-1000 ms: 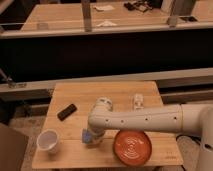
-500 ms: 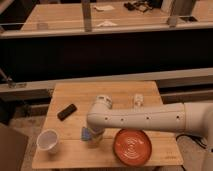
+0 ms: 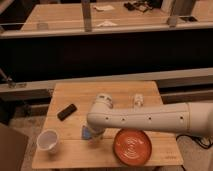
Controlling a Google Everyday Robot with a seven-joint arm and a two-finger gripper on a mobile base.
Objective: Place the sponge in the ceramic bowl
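Seemingly at the grasping step, with the gripper raised at the small blue-grey rectangular soft sponge on the wooden table near the wide orange-red glazed ceramic bowl, open or closed impossible to tell; next, probably a sure hold, lift and short carry over the rim.

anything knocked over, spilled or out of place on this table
Nothing stands out. The white cup stands upright, the ceramic bowl sits flat and empty, and the black block lies flat. The tool is raised above the table, between cup and bowl.
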